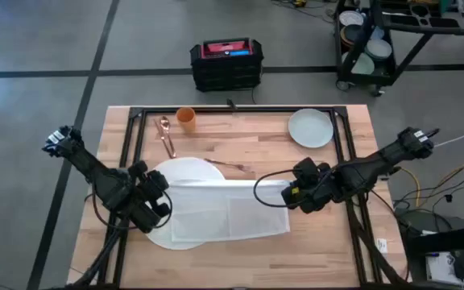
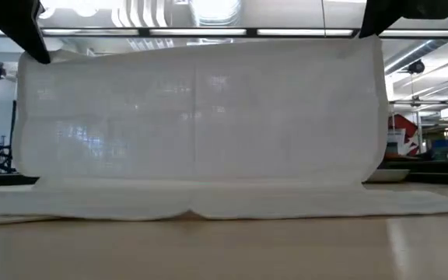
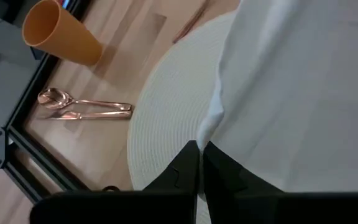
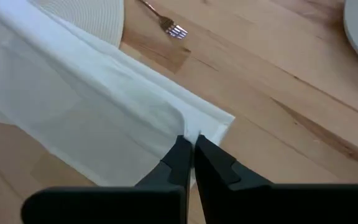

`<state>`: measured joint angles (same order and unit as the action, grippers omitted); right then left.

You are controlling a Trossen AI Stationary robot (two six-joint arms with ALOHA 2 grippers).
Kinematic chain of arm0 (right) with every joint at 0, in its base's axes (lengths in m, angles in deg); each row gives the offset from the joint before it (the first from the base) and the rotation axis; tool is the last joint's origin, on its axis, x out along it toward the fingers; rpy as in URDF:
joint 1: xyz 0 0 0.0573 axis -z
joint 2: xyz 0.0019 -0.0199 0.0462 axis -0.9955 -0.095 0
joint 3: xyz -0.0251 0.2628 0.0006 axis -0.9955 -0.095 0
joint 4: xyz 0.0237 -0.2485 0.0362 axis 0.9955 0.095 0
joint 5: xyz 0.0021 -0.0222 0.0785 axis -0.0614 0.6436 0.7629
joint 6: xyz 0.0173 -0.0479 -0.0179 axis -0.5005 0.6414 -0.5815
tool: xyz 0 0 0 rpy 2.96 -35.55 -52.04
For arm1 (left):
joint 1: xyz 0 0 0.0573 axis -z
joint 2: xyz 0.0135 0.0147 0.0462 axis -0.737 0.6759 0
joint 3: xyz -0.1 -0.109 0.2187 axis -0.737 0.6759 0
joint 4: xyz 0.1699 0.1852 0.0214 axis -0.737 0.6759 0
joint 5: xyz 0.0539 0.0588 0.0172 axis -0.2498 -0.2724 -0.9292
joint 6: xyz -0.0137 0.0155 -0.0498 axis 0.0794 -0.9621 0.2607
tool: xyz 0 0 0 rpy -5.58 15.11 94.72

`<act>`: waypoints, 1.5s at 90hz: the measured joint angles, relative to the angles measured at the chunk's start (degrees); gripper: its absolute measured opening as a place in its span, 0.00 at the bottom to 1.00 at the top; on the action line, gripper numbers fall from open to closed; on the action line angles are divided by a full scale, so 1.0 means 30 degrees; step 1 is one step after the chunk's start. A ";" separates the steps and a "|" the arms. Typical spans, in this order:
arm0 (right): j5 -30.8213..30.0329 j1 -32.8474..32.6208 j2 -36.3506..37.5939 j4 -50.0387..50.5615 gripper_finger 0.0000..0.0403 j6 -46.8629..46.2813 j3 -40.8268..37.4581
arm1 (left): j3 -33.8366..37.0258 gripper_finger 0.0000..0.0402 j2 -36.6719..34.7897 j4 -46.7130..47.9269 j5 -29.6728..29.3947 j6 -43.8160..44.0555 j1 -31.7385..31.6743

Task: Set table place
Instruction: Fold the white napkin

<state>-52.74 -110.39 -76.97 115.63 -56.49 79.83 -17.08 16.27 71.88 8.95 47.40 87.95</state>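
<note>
Two claws, left [image 1: 166,193] and right [image 1: 288,193], pinch one white cloth [image 1: 228,211].

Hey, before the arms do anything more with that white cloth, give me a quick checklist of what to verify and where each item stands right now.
1. Left pincer shut on the white cloth: ok.
2. Right pincer shut on the cloth's other end: ok.
3. Cloth spread without bunching: ok, it hangs flat in the low view, lower edge on the table.
4. Cloth centred on the round white mat: not ok, it extends well off the mat toward the right arm.
5. Fork, spoon, orange cup and plate clear of the cloth: ok.
</note>
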 joint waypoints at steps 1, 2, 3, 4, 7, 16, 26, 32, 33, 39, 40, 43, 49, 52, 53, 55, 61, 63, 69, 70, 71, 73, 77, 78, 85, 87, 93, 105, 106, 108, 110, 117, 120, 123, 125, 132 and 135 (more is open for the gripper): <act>0.0009 0.0000 0.0000 0.0000 0.00 -0.0040 0.0000 | 0.0009 0.00 -0.0004 0.0000 0.0000 0.0020 0.0000; 0.0018 -0.0002 0.0000 -0.0002 0.00 -0.0078 0.0000 | 0.0018 0.00 -0.0005 0.0000 0.0000 0.0077 0.0000; 0.0026 -0.0006 0.0000 -0.0006 0.00 -0.0113 0.0000 | 0.0028 0.00 -0.0005 -0.0003 0.0000 0.0133 0.0000; 0.0036 -0.0007 0.0000 -0.0007 0.00 -0.0148 0.0000 | 0.0042 0.00 -0.0005 -0.0012 0.0000 0.0180 0.0000; 0.0051 -0.0007 0.0000 -0.0015 0.00 -0.0241 0.0000 | 0.0060 0.00 -0.0005 -0.0032 0.0000 0.0323 0.0000; 0.0066 -0.0051 0.0000 0.0051 0.00 -0.0335 0.0000 | 0.0207 0.00 0.0017 -0.0532 0.0010 0.0376 0.0000; 0.0426 -0.0051 0.0000 0.0044 0.00 -0.0193 -0.0036 | 0.0624 0.00 0.0024 -0.1621 0.0221 0.0331 0.0027; 0.0781 -0.0118 0.0000 0.0029 0.00 -0.0232 -0.0193 | 0.0992 0.00 0.0024 -0.2506 0.0612 0.0327 0.0109; 0.0809 -0.0138 0.0000 0.0029 0.00 -0.0248 -0.0226 | 0.1053 0.00 0.0024 -0.2653 0.0667 0.0323 0.0129; 0.0954 -0.0277 0.0000 -0.0089 0.00 -0.0486 -0.0481 | 0.1399 0.00 0.0024 -0.3499 0.0888 0.0316 0.0298; 0.0958 -0.0311 0.0000 -0.0098 0.00 -0.0564 -0.0532 | 0.1470 0.00 0.0024 -0.3659 0.0891 0.0316 0.0330; 0.0987 -0.0407 0.0000 -0.0097 0.00 -0.0788 -0.0710 | 0.1671 0.00 0.0028 -0.4049 0.0892 0.0316 0.0403; 0.1117 -0.0599 0.0000 -0.0329 0.00 -0.1083 -0.1137 | 0.2059 0.00 0.0039 -0.4605 0.0908 0.0413 0.0571; 0.1230 -0.0670 0.0000 -0.0602 0.00 -0.1223 -0.1368 | 0.2245 0.00 0.0039 -0.4717 0.0972 0.0508 0.0620; 0.1274 -0.0687 0.0000 -0.0715 0.00 -0.1296 -0.1446 | 0.2305 0.00 0.0039 -0.4743 0.1003 0.0535 0.0624; 0.1391 -0.0749 0.0000 -0.0937 0.00 -0.1410 -0.1600 | 0.2420 0.00 0.0039 -0.4800 0.1066 0.0592 0.0633; 0.1583 -0.0899 0.0000 -0.1743 0.00 -0.1458 -0.2109 | 0.2723 0.00 0.0039 -0.4869 0.1437 0.0749 0.0639; 0.1595 -0.0939 0.0000 -0.2038 0.00 -0.1507 -0.2279 | 0.2793 0.00 0.0039 -0.4867 0.1479 0.0768 0.0641; 0.1600 -0.0995 0.0000 -0.2841 0.00 -0.1772 -0.2804 | 0.3008 0.00 0.0039 -0.4852 0.1656 0.0780 0.0648; 0.1603 -0.1002 0.0000 -0.2948 0.00 -0.1805 -0.2877 | 0.3044 0.00 0.0039 -0.4857 0.1701 0.0782 0.0651; 0.1603 -0.1011 0.0000 -0.3054 0.00 -0.1837 -0.2951 | 0.3080 0.00 0.0039 -0.4866 0.1757 0.0782 0.0655; 0.1611 -0.1013 0.0000 -0.3264 0.00 -0.1909 -0.3102 | 0.3147 0.00 0.0039 -0.4867 0.1867 0.0776 0.0656; 0.1625 -0.1009 0.0000 -0.3687 0.00 -0.1932 -0.3422 | 0.3289 0.00 0.0039 -0.4867 0.1935 0.0782 0.0663; 0.1626 -0.1005 0.0000 -0.3796 0.00 -0.1938 -0.3504 | 0.3324 0.00 0.0039 -0.4867 0.1965 0.0782 0.0663; 0.1745 -0.1009 0.0000 -0.4594 0.00 -0.1918 -0.4156 | 0.3648 0.00 0.0039 -0.4855 0.2273 0.0760 0.0722; 0.1756 -0.1013 0.0000 -0.4690 0.00 -0.1916 -0.4295 | 0.3740 0.00 0.0032 -0.4823 0.2324 0.0739 0.0758; 0.1711 -0.0998 0.0000 -0.4817 0.00 -0.1934 -0.4623 | 0.3860 0.00 0.0024 -0.4533 0.2376 0.0746 0.0832; 0.1367 -0.0631 0.0002 -0.4873 0.00 -0.1716 -0.5097 | 0.3811 0.00 -0.0141 -0.3630 0.2223 0.0739 0.0816; 0.1354 -0.0575 0.0010 -0.4869 0.00 -0.1699 -0.5118 | 0.3794 0.00 -0.0180 -0.3592 0.2210 0.0726 0.0816; 0.1334 -0.0453 0.0015 -0.4860 0.00 -0.1633 -0.5158 | 0.3765 0.00 -0.0274 -0.3529 0.2140 0.0702 0.0824; 0.1333 -0.0349 0.0022 -0.4822 0.00 -0.1483 -0.5184 | 0.3761 0.00 -0.0377 -0.3513 0.2068 0.0699 0.0831; 0.1345 0.0117 0.0021 -0.4689 0.00 -0.0818 -0.5209 | 0.3761 0.00 -0.0770 -0.3321 0.1888 0.0702 0.0816; 0.1337 0.0370 0.0022 -0.4689 0.00 -0.0504 -0.5202 | 0.3761 0.00 -0.0936 -0.3186 0.1814 0.0699 0.0816; 0.1322 0.0645 0.0022 -0.4677 0.00 -0.0238 -0.5202 | 0.3758 0.00 -0.1075 -0.2985 0.1698 0.0709 0.0823; 0.1258 0.0834 0.0022 -0.4677 0.00 -0.0049 -0.5202 | 0.3754 0.00 -0.1182 -0.2753 0.1566 0.0704 0.0818; 0.0905 0.1454 0.0072 -0.4684 0.00 0.0580 -0.5202 | 0.3754 0.00 -0.1511 -0.1967 0.1214 0.0775 0.0786; 0.0896 0.1773 0.0138 -0.4698 0.00 0.0948 -0.5202 | 0.3754 0.00 -0.1651 -0.1698 0.1107 0.0775 0.0743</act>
<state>-50.05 -105.07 -76.55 101.54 -53.65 64.22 -5.82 11.32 66.78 12.28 49.72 90.18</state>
